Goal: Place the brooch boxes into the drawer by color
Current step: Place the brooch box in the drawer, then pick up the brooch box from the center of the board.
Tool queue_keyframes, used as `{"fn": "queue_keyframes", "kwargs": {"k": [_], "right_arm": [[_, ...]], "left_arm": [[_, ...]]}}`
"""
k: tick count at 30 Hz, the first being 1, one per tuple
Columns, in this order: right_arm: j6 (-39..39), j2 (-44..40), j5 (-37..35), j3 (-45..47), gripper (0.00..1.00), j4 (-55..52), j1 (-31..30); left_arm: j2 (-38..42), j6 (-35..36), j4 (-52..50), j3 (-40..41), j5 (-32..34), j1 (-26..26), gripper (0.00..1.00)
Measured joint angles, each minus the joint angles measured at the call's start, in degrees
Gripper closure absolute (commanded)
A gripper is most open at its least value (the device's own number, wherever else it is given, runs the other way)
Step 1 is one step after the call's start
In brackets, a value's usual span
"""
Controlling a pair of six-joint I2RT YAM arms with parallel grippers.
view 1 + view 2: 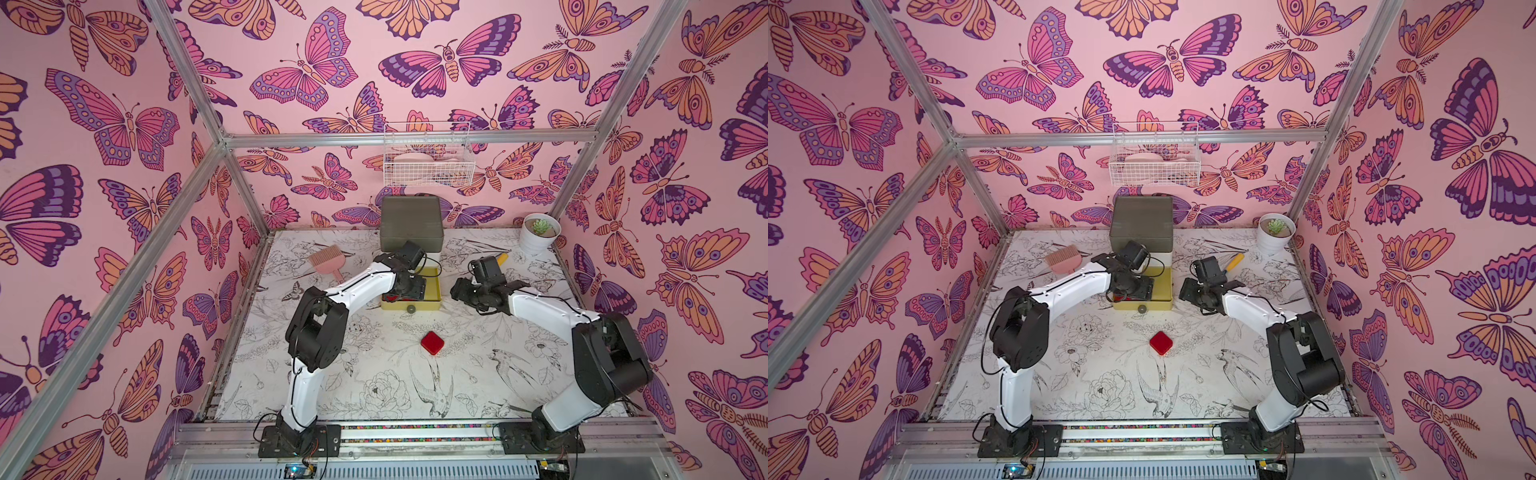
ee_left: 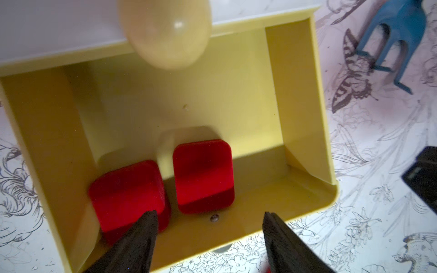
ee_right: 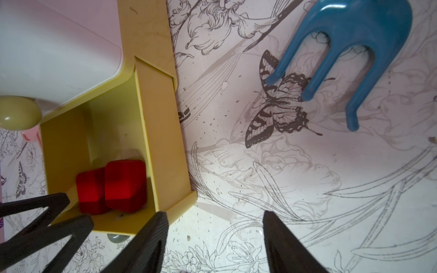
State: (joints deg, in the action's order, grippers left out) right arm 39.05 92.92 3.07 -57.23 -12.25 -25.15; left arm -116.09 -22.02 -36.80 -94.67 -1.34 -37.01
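We see pink walls (image 1: 124, 208) printed with butterflies, framed by aluminium bars (image 1: 311, 141). The table (image 1: 374, 374) wears a white sheet of inked flowers and birds. A white wire basket (image 1: 428, 176) hangs on the back wall; a potted succulent (image 1: 536, 241) stands at the table's far right corner.

In both top views the left arm (image 1: 361, 282) hides most of the drawer (image 1: 428, 306) beneath it. Ahead of the left gripper (image 2: 210, 214), the knob (image 2: 165, 33) is blurred and cut off.
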Motion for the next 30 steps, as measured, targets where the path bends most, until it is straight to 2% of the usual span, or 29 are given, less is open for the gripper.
{"fn": "queue_keyframes", "kwargs": {"k": [8, 11, 18, 25, 30], "right_arm": [[0.02, 0.00, 0.02, 0.00, 0.31, 0.76, 0.00], [0.00, 0.02, 0.02, 0.00, 0.31, 0.81, 0.00], [0.11, -0.15, 0.33, 0.00, 0.31, 1.07, 2.32], [-0.79, -6.29, 0.68, -0.39, 0.30, 0.07, 9.73], [-1.86, -9.62, 0.90, -1.31, 0.30, -1.18, 12.04]], "left_arm": [[16.20, 7.50, -0.26, 8.13, -3.37, -3.13, 0.25], [18.69, 11.23, -1.20, 9.97, -6.25, -5.70, 0.25], [14.27, 17.33, -5.57, 10.40, -10.75, -10.51, 0.26], [6.71, 19.12, -7.43, 9.62, -13.00, -11.78, 0.24], [2.75, 19.26, -8.09, 7.67, -13.90, -11.89, 0.24]]}}
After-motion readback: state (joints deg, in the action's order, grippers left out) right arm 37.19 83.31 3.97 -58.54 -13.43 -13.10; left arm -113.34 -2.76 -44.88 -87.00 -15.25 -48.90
